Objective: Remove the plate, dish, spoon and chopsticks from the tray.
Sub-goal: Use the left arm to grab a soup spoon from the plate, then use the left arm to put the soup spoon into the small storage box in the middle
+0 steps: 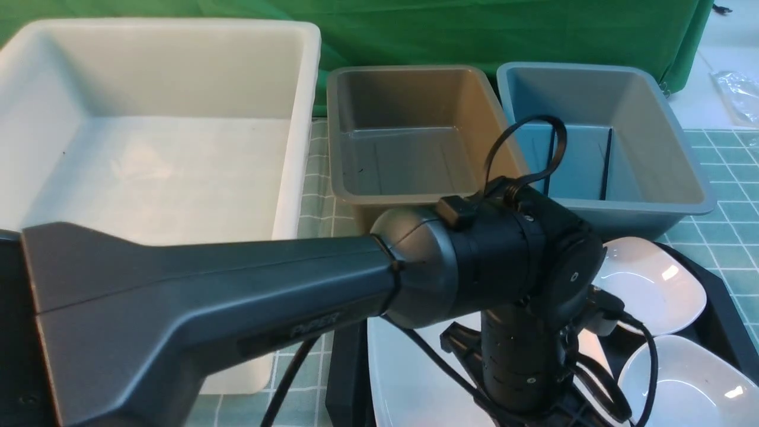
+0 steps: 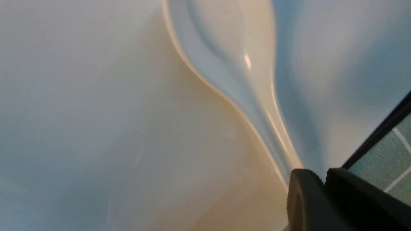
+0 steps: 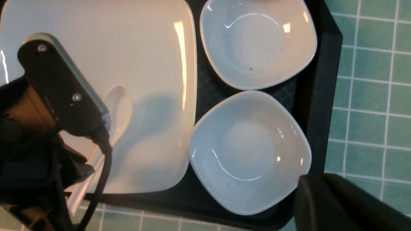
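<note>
Green checked cloth [image 1: 729,196] covered the table under a green backdrop. The left gripper [image 2: 323,183] stood right at the plate's near edge, its fingers drawn close with only a thin seam between them. The tip of the spoon's handle ran in to meet them, but whether they pinched it or only flanked it could not be told.

The spoon [image 2: 244,80] lay on the plate [image 3: 144,48]. Its long axis ran from the bowl, set well in on the plate, back to the handle, which overhung the plate's near edge. So the thing to be taken stretched straight away from the left gripper, handle first. Judged from that, a plain lift would serve, with no turn of the wrist.

The left arm [image 1: 207,296] reached across from the plate's left, its wrist bent steeply down over the plate. The right gripper [image 3: 340,202] hung high off the plate's right near corner, well apart from the spoon. Only a dark part of it showed, but it was shut.

Two small dishes [image 3: 257,41] sat just right of the plate, all on the tray [image 3: 321,80]. Beyond the plate stood a white bin [image 1: 148,118], a brown bin [image 1: 409,154] and a blue bin [image 1: 664,136], and the chopsticks [image 1: 606,163] already lay in the blue one.
</note>
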You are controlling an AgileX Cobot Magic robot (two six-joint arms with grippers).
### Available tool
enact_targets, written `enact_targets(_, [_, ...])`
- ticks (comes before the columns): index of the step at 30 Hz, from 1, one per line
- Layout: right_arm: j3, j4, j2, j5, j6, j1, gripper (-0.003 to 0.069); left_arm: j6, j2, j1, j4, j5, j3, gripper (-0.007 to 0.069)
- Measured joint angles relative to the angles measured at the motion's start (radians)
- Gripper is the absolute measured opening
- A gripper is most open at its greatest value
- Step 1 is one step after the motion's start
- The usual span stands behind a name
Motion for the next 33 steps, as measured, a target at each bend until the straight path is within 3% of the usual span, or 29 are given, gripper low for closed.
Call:
enact_targets(10, [0.006,-0.001,-0.007,-0.033,0.002,-0.001,0.0069,-0.025,0.052,0.0,-0.016,-0.053,-0.004,0.0372])
enact_targets(13, [0.006,-0.001,-0.007,-0.044,0.003,-0.001,0.0074,-0.026,0.087,0.0,-0.022,-0.052,-0.005,0.0413])
enact_targets(15, [0.007,-0.001,-0.007,-0.047,0.003,-0.001,0.0077,-0.029,0.089,0.0,-0.02,-0.051,-0.007,0.0402])
enact_targets(18, [0.007,-0.001,-0.007,-0.047,0.003,-0.001,0.0085,-0.031,0.091,0.0,-0.016,-0.041,-0.007,0.0316])
enact_targets(20, [0.007,-0.001,-0.007,-0.049,0.003,-0.001,0.0092,-0.032,0.092,0.0,-0.001,-0.032,-0.007,0.02])
enact_targets(21, [0.007,-0.001,-0.007,-0.053,0.002,-0.001,0.0097,-0.032,0.092,0.0,0.029,-0.011,-0.008,0.0097])
enact_targets(27, [0.007,-0.001,-0.007,-0.054,0.002,-0.001,0.0106,-0.007,0.07,0.001,0.133,0.06,-0.039,0.0097])
enact_targets(33, [0.007,-0.001,-0.007,-0.054,0.002,-0.001,0.0117,0.035,-0.032,0.1,0.23,0.052,-0.307,0.0097])
